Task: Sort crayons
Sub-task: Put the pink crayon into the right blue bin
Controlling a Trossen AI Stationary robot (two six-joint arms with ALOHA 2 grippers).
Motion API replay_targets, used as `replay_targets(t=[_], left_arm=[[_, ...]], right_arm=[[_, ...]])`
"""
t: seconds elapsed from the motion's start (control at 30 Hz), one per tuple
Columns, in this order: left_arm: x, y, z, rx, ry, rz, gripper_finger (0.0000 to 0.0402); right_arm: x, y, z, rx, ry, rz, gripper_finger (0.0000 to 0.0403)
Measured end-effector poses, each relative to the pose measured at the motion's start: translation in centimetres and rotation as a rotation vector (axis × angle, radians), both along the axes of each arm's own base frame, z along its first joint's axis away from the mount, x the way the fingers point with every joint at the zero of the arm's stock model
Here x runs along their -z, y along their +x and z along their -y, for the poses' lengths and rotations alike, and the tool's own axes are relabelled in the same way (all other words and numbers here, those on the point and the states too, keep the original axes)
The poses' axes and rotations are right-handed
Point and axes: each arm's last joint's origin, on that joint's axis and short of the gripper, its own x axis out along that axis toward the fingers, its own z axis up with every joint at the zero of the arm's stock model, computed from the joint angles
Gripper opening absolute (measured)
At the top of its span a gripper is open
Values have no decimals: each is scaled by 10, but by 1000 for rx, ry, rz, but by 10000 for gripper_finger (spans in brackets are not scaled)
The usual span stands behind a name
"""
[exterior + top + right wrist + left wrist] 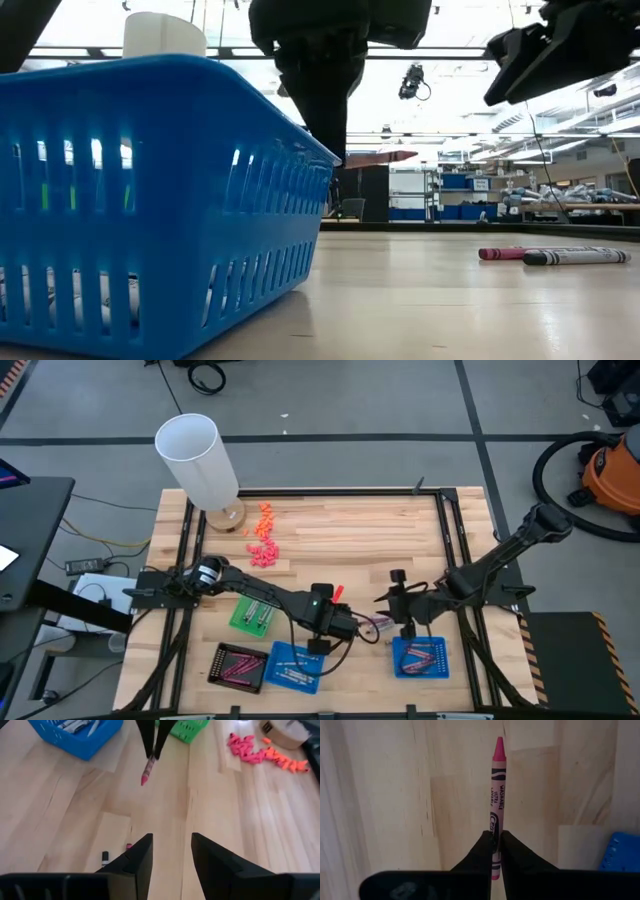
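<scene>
We see the left claw (493, 851) clamped on a pink crayon (496, 790) above bare wood at mid-desk (340, 525), right claw (171, 851) spread empty nearby, two crayons (555, 255) lying loose, blue baskets (297, 667) along the near edge.

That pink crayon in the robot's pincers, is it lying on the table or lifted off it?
Lifted. The left gripper is shut on the pink crayon; the right wrist view shows it held roughly level in the air above the table.
</scene>
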Motion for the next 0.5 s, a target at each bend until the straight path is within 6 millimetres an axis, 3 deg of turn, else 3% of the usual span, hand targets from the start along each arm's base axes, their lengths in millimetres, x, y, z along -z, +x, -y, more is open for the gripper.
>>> replay_targets(t=[0.5], left_arm=[[-3,10,1,-95,-10,134,16]], right_arm=[[-12,-10,-3,46,-60,97,145]])
